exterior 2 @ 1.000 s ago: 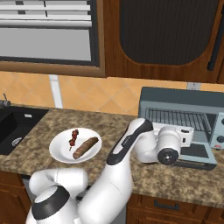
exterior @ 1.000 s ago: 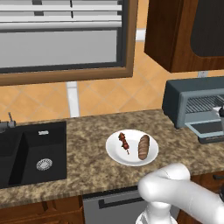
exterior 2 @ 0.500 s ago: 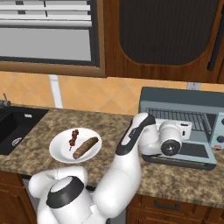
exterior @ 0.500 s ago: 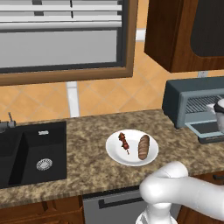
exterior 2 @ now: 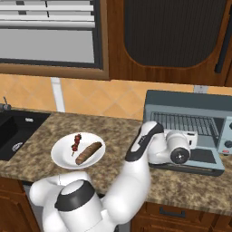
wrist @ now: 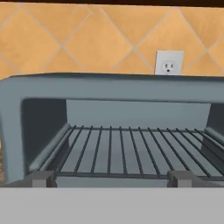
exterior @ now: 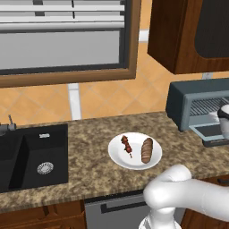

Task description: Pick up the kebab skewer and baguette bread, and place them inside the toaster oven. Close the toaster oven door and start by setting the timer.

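The tool (exterior 2: 192, 139) hangs in front of the open toaster oven (exterior 2: 190, 106), its jaws spread wide and holding nothing. In the hand view the two dark fingertips (wrist: 40, 178) rise at 6 o'clock, well apart, and between them the wire rack (wrist: 127, 151) lies bare inside the blue-grey box. The toaster oven door (exterior 2: 199, 158) is dropped flat onto the desk (exterior 2: 113, 136), and the white wrist hangs just above it.

In the left base view the white plate (exterior: 117, 154) sits on the speckled desk, with the kebab skewer (exterior: 127, 144) toward its 9 o'clock side and the baguette bread (exterior: 146, 150) toward 3 o'clock, the two lying side by side and slightly apart. From the plate the toaster oven stands off at about 2 o'clock, near the desk's right end. The black sink (exterior: 31, 156) is set into the desk at the plate's 9 o'clock, a faucet (exterior: 6, 126) at its back edge.

In the right base view the white arm (exterior 2: 136, 172) arches across the desk between plate and oven. A dark wooden cabinet (exterior 2: 176, 41) hangs above the oven, and a framed window (exterior 2: 50, 36) hangs above the sink. A wall outlet (wrist: 168, 65) shows on the orange tile just over the oven's top.
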Controlling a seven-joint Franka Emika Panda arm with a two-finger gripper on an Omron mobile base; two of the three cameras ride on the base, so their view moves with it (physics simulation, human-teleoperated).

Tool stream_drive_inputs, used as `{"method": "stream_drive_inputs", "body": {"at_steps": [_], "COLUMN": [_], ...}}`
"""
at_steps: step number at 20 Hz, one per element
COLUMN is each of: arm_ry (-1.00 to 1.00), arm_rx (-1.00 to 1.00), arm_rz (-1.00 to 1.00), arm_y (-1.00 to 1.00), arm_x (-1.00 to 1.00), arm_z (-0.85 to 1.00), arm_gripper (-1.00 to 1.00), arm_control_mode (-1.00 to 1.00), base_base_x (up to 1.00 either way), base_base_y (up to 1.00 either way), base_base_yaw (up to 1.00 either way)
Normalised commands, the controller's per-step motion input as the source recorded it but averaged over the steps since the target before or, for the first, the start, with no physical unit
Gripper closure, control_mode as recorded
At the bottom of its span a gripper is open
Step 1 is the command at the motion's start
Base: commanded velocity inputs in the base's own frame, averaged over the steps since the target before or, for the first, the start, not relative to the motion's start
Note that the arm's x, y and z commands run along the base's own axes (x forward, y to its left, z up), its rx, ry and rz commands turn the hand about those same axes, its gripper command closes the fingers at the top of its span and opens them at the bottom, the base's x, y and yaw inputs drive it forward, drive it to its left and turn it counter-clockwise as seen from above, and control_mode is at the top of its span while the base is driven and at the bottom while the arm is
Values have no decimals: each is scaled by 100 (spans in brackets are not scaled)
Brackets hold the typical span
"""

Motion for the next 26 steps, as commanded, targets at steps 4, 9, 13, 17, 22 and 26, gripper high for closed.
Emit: {"method": "stream_drive_inputs", "body": {"at_steps": [4,9,13,17,22,26], "arm_ry": [2,2,9,9,7,14], "arm_rx": [1,2,5,0,0,3], "arm_rz": [0,0,0,0,0,0], "arm_y": [-5,-26,-19,-10,-7,-3], "arm_x": [1,36,44,51,52,14], "arm_z": [-7,0,0,0,0,-14], "arm_gripper": [-100,-100,-100,-100,-100,-100], "arm_control_mode": [-100,-100,-100,-100,-100,-100], "base_base_x": [0,0,0,0,0,0], "base_base_y": [0,0,0,0,0,0], "base_base_yaw": [0,0,0,0,0,0]}}
